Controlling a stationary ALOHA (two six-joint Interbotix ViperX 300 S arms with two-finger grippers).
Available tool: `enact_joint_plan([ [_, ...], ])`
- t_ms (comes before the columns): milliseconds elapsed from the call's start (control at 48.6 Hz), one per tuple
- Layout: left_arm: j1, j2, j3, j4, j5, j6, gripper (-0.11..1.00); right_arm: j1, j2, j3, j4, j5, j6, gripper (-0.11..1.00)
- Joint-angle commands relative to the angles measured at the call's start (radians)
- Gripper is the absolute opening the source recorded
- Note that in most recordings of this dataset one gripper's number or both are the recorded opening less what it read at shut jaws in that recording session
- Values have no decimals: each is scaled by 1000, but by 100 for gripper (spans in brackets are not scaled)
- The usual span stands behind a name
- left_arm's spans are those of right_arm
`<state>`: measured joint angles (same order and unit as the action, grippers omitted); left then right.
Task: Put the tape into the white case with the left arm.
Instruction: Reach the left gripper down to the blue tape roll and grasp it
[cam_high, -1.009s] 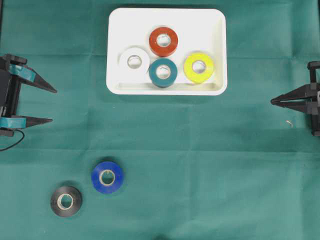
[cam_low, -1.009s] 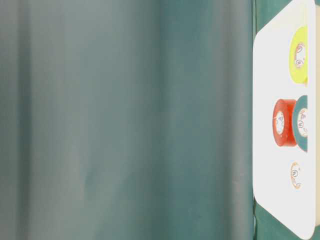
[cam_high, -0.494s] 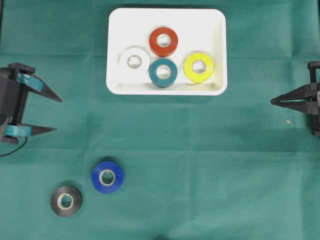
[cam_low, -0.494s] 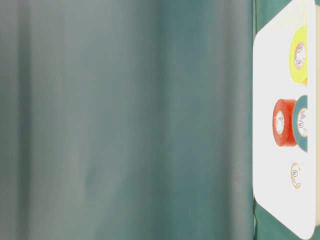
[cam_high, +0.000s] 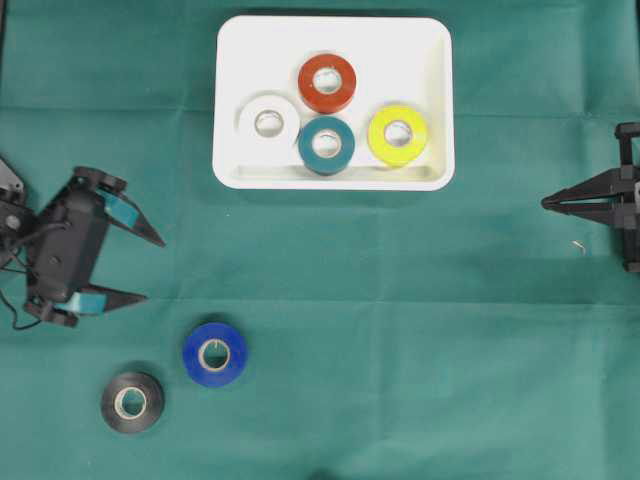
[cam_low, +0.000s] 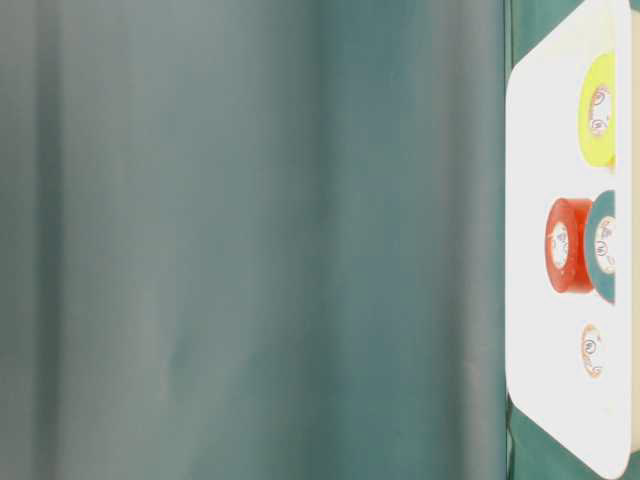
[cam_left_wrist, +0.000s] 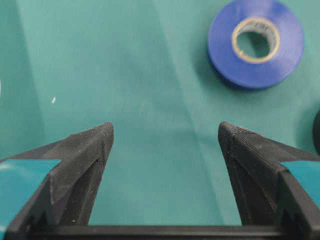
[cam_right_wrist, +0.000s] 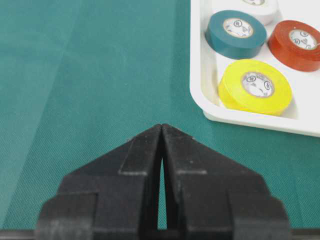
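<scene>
The left gripper (cam_high: 155, 269) stands wide open and empty at the left edge of the overhead view. Lower left, the blue tape (cam_high: 214, 353) and black tape (cam_high: 132, 402) lie outside the white case (cam_high: 430, 60). The left wrist view cuts off the black tape; the table-level view shows neither gripper. The right gripper (cam_high: 546, 203) is closed, empty.

- Bare green cloth (cam_high: 330, 300) lies open between the left gripper (cam_high: 155, 268) and the blue tape roll (cam_high: 214, 353).
- The black tape roll (cam_high: 132, 402) sits near the blue one, a narrow gap between them.
- In the white case (cam_high: 232, 60), three of the four rolls crowd the near half; the far strip lies free.
</scene>
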<state>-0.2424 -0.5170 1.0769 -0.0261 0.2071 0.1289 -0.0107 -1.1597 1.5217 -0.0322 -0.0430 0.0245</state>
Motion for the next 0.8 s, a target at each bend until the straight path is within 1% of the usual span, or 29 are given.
enact_joint_plan([
  [0,-21,43,-48,-3,-21,2,83,0,8,-8,-2,-11,2,-9],
  [206,-57,179,-126,-2,-28,3,83,0,8,-8,0,-11,2,-9],
  [391,-67,287,-192,-2,-28,8,83,0,8,-8,-2,-11,2,-9],
  [783,-98,426,-285,0,-28,11,83,0,8,-8,-2,-11,2,-9],
])
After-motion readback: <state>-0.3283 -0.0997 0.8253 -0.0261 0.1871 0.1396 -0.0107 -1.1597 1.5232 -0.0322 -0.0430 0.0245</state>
